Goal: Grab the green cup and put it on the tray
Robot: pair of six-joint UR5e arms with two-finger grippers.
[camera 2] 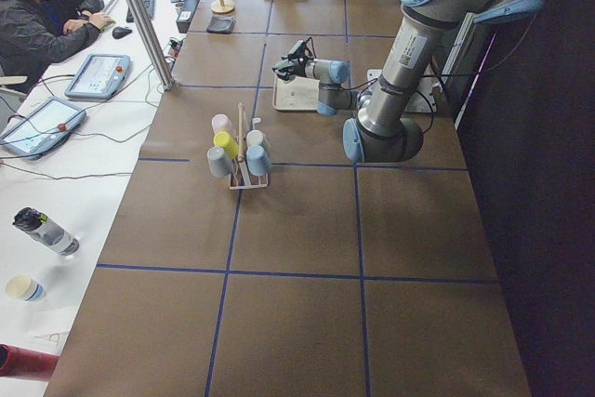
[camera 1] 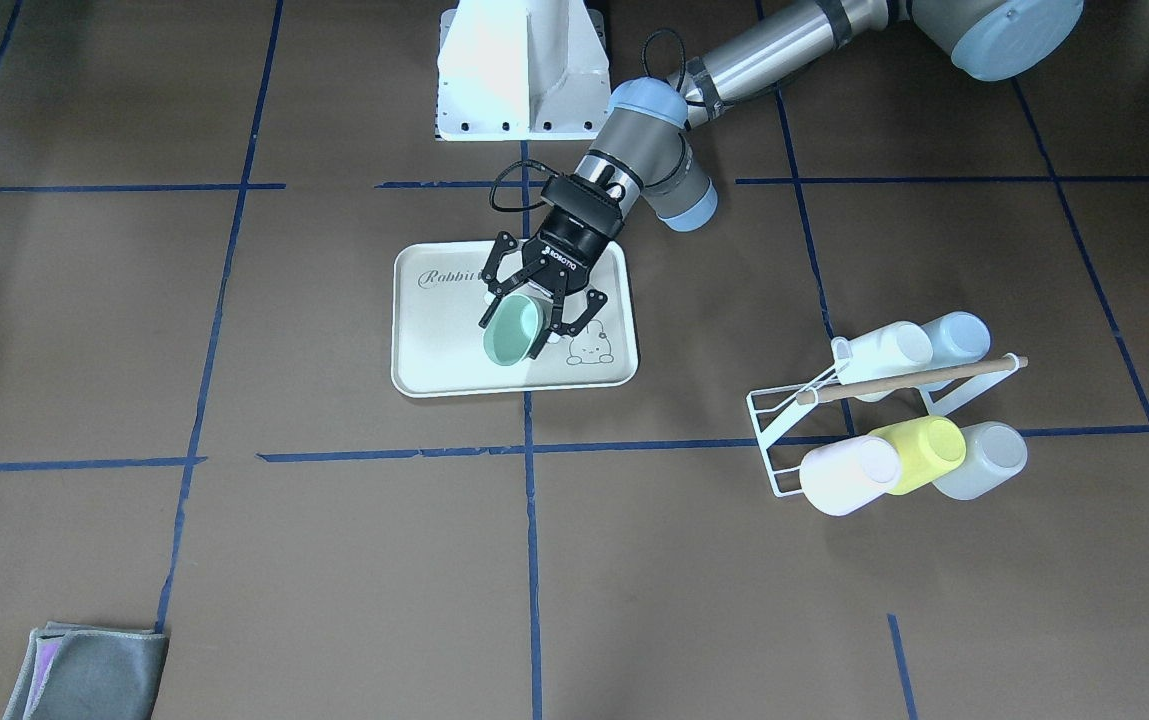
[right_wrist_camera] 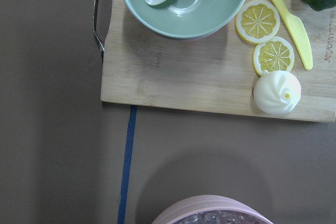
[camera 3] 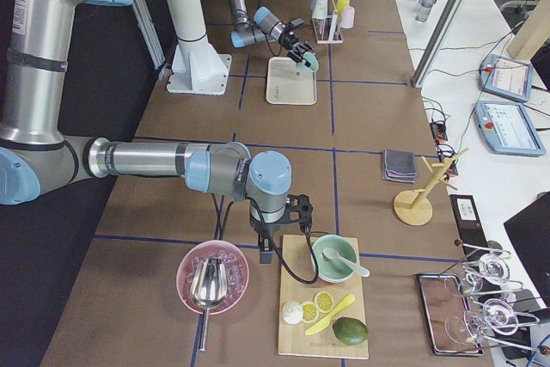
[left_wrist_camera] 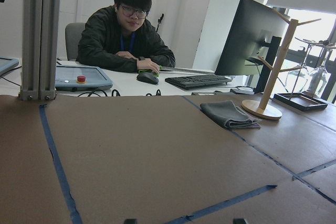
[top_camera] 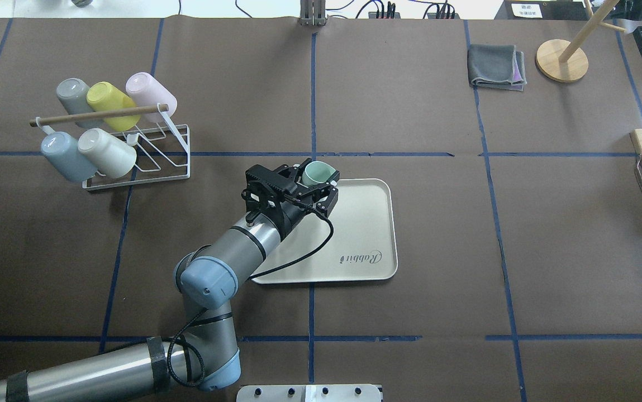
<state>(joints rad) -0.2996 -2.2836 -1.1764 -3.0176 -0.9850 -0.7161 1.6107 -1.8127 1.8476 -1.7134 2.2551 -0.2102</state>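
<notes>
My left gripper [camera 1: 524,322] is shut on the green cup [camera 1: 512,335], a pale mint tumbler. The cup is tilted on its side, its mouth turned away from the wrist. It hangs over the middle of the cream tray's far edge, near the bunny drawing. In the overhead view the left gripper [top_camera: 317,177] holds the cup [top_camera: 315,173] at the middle of the tray's [top_camera: 365,223] far edge. Whether the cup touches the tray I cannot tell. My right gripper [camera 3: 279,242] shows only in the exterior right view, over a wooden board; it is open.
A white wire rack [top_camera: 147,167] with several cups, one of them yellow-green [top_camera: 105,100], stands to the tray's left. A folded grey cloth [top_camera: 497,67] and a wooden stand [top_camera: 562,60] lie at the far right. A cutting board [right_wrist_camera: 157,77] with a green bowl [right_wrist_camera: 184,3] is under the right wrist.
</notes>
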